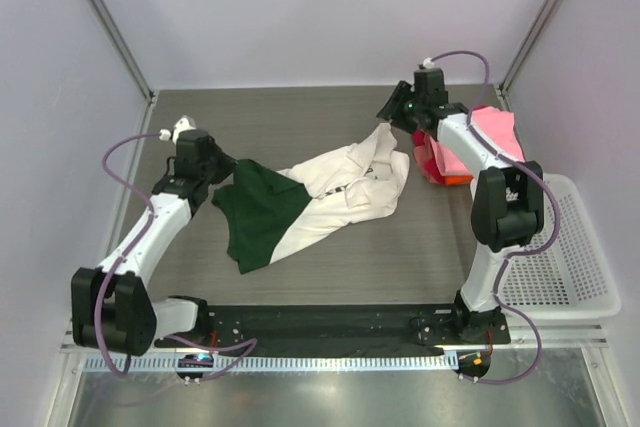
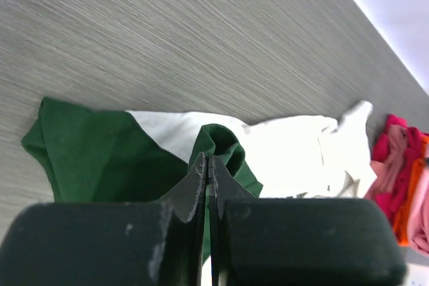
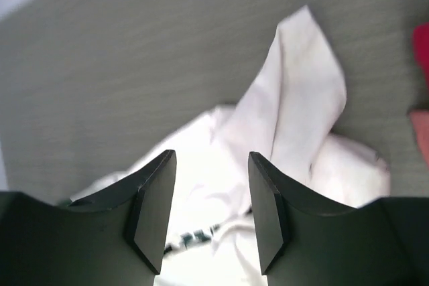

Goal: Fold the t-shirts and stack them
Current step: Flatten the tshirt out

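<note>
- cream-and-green t-shirt lies rumpled in the middle of the table, not yet folded;
- folded stack of pink, red and orange waits far right;
- left gripper pinched shut on its green cloth;
- right gripper half-open over the white end, empty.

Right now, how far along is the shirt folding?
Done: a pile of folded pink, red and orange shirts sits at the far right. In hand: the cream-and-green shirt lies rumpled mid-table, the left pincer shut on its green part, the right pincer open over its white end. Left: folding that shirt and stacking it on the pile.
</note>
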Available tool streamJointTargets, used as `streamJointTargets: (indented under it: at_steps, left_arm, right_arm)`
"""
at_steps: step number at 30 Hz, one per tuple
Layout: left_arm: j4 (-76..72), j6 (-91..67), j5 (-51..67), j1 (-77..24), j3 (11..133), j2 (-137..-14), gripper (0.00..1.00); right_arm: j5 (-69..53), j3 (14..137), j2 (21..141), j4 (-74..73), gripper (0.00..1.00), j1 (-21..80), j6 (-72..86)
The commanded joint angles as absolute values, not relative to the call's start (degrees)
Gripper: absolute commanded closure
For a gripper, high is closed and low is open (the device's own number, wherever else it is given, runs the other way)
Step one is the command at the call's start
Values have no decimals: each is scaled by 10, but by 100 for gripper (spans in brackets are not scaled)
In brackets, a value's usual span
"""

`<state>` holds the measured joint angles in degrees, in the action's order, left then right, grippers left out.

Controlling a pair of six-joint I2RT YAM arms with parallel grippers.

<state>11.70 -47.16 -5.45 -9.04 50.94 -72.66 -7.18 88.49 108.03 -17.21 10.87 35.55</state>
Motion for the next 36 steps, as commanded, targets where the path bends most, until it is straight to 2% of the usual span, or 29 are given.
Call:
streamJointTargets:
  at_steps: [1, 5, 12, 17, 29, 30, 31, 34, 36]
  left_arm:
    - [121, -476, -31, -92, 488, -675, 100]
    - [141, -492, -2, -92, 469, -622, 100]
    - [171, -512, 50, -93, 416, -533, 100]
    - [197, -500, 40, -93, 397, -511, 100]
    - [216, -483, 31, -92, 417, -513, 100]
    - [216, -483, 31, -93, 418, -515, 100]
    - [216, -483, 33, -93, 419, -514, 100]
    - [218, -478, 33, -93, 424, -515, 100]
    - [221, -475, 31, -93, 427, -517, 100]
  right_arm:
    - [-36, 831, 1018, -231, 47, 181, 278]
    - [-21, 759, 970, -242, 47, 246, 227]
    - [84, 721, 973, -285, 48, 354, 178]
    - [143, 736, 1011, -303, 55, 392, 168]
    - [206, 766, 1092, -327, 57, 424, 150]
    - [215, 770, 1096, -329, 58, 425, 152]
    - [225, 773, 1100, -331, 71, 425, 158]
    - [257, 781, 1095, -346, 92, 425, 167]
    - [246, 778, 1071, -346, 93, 424, 169]
